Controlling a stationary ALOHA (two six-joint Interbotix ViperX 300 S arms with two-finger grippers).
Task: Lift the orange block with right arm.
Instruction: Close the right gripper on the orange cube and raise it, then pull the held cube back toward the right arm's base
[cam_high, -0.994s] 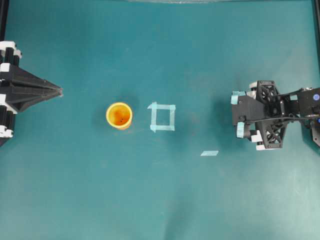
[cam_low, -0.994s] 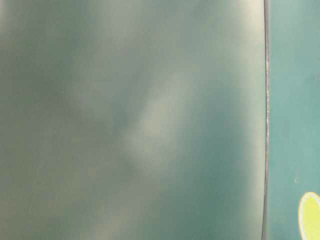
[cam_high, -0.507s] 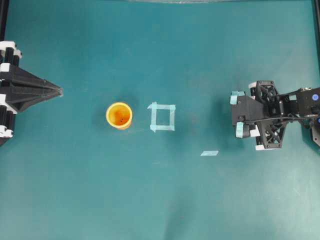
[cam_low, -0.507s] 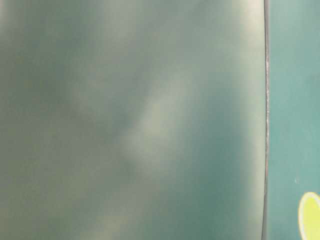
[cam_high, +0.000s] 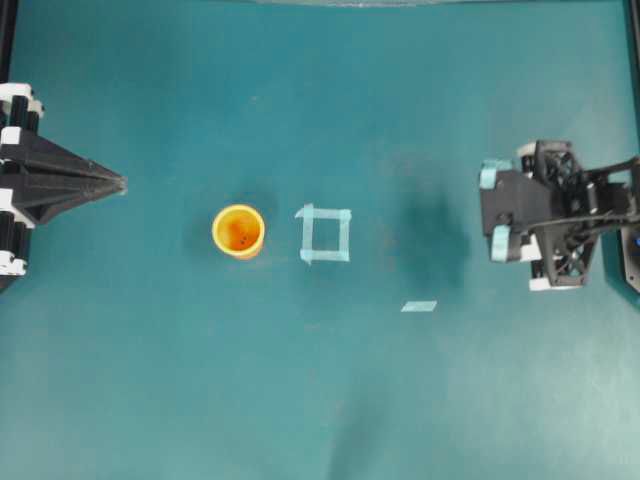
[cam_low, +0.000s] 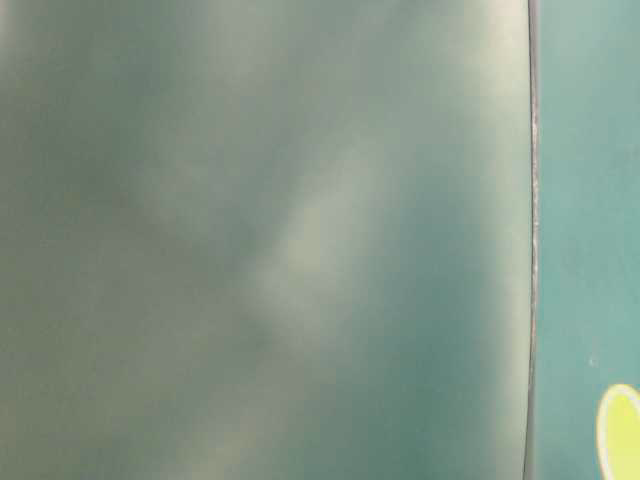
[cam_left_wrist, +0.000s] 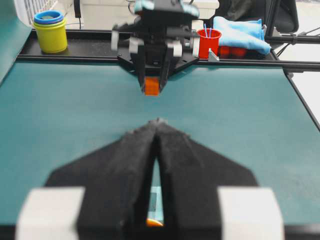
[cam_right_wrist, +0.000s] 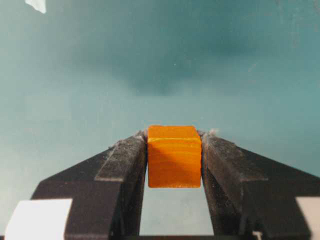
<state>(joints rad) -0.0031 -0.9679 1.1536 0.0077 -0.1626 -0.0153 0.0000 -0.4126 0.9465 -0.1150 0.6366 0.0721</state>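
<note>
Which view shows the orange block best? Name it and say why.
The right wrist view: the orange block fills the centre, clamped between the right tool's fingers above the table. The left wrist view shows it small and distant in that tool. Overhead, the arm hides it; the table-level view is a blur.

Overhead looks straight down; the left wrist camera faces the right tool.

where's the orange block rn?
Orange block sits clamped in the right claw, off the table, on the overhead view's right side.
</note>
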